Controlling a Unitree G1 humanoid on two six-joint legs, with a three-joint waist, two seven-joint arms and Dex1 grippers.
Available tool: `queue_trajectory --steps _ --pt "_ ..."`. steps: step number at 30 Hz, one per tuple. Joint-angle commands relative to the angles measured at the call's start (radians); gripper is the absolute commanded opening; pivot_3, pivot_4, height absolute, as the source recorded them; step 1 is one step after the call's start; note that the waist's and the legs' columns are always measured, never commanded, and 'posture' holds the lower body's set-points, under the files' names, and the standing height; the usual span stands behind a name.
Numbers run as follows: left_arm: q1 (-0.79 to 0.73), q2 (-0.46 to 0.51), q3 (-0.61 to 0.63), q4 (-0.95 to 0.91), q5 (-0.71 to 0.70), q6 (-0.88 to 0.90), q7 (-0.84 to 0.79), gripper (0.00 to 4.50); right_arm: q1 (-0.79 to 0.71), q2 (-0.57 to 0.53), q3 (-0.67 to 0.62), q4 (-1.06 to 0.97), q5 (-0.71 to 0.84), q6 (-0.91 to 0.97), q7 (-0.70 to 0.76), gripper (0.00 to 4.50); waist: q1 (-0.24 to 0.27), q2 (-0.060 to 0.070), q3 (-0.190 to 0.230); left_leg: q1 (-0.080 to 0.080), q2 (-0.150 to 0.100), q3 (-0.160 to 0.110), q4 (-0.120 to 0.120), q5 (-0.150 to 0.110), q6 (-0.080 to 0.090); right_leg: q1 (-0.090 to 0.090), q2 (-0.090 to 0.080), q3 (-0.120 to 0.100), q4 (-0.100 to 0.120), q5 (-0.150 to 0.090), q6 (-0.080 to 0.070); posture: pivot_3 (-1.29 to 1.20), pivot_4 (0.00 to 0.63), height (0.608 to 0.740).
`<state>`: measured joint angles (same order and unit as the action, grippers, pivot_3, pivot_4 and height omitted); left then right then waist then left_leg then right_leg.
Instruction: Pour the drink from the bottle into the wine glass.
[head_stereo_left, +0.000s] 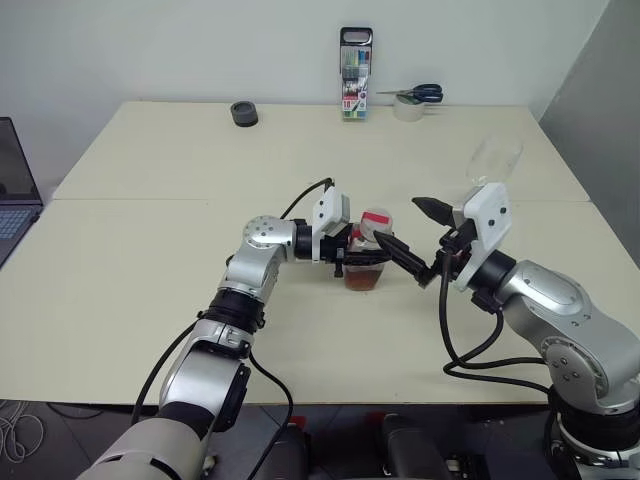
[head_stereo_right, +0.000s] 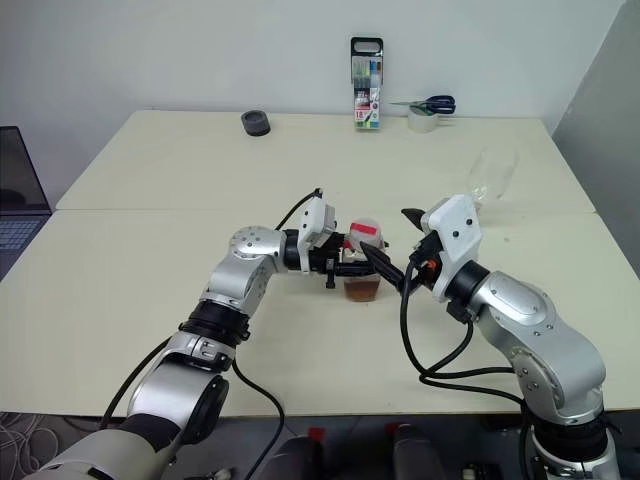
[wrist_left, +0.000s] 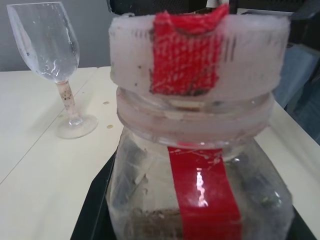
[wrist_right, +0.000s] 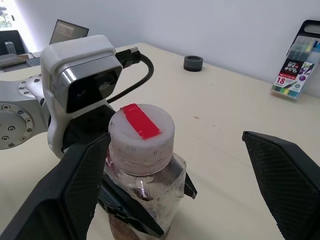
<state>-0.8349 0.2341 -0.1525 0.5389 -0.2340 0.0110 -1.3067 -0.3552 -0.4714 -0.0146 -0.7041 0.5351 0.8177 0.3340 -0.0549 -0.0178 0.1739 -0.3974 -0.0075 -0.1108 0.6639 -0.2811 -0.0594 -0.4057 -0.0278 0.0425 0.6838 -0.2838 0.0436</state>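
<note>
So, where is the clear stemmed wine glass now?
The clear stemmed wine glass stands on the right side of the cream table, beyond the right gripper.

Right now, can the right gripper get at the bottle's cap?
Probably yes. The right gripper is open, its fingers either side of the cap. The left gripper is shut on the bottle lower down, leaving the cap free.

I count one bottle (head_stereo_left: 367, 254) with one cap (wrist_right: 141, 131) on it, holding one small measure of drink (head_stereo_left: 364, 279). One wine glass (head_stereo_left: 493, 160). One pack of markers (head_stereo_left: 355, 74), one pair of scissors (head_stereo_left: 413, 94), one roll of tape (head_stereo_left: 408, 109), one dark round thing (head_stereo_left: 244, 113), one laptop (head_stereo_left: 17, 180). Two desks (head_stereo_left: 150, 280) pushed together. Two sets of my fingers: left (head_stereo_left: 352, 258) and right (head_stereo_left: 418, 241)
</note>
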Motion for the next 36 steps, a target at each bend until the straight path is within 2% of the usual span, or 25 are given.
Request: queue_trajectory --steps 1,9,17,26,36 --pt "-0.008 -0.002 0.001 -0.044 -0.014 -0.017 -0.008 1.67 -0.014 -0.008 -0.025 -0.009 -0.012 -0.018 -0.006 4.5 0.0 0.0 0.0 0.0 0.0 0.0 0.0 0.0 0.0 0.0 0.0 0.0 0.0 0.0 0.0 0.0 0.15 0.74" --pt "-0.008 -0.002 0.002 -0.04 -0.013 -0.022 -0.006 1.67 -0.01 -0.014 -0.045 -0.034 0.034 0.001 0.02 4.5 0.0 0.0 0.0 0.0 0.0 0.0 0.0 0.0 0.0 0.0 0.0 0.0 0.0 0.0 0.0 0.0 0.15 0.74" --pt "-0.006 0.0 0.005 -0.042 -0.014 -0.025 -0.007 1.67 -0.027 -0.051 -0.099 -0.057 0.208 0.09 0.064 4.5 0.001 0.0 0.0 0.0 0.0 0.0 0.0 0.0 0.0 0.0 0.0 0.0 0.0 0.0 0.0 0.0 0.15 0.74" --pt "-0.005 -0.001 0.004 -0.044 -0.014 -0.027 -0.01 1.67 -0.081 -0.008 0.019 0.033 0.104 0.052 0.011 4.5 0.0 0.0 0.0 0.0 0.0 0.0 0.0 0.0 0.0 0.0 0.0 0.0 0.0 0.0 0.0 0.0 0.15 0.74" --pt "0.002 0.0 0.0 -0.057 -0.012 -0.023 -0.012 1.67 -0.121 0.042 0.037 0.095 0.05 -0.002 0.012 4.5 -0.001 0.0 0.0 0.0 0.0 0.0 0.0 0.0 0.0 0.0 0.0 0.0 0.0 0.0 0.0 0.0 0.15 0.74"
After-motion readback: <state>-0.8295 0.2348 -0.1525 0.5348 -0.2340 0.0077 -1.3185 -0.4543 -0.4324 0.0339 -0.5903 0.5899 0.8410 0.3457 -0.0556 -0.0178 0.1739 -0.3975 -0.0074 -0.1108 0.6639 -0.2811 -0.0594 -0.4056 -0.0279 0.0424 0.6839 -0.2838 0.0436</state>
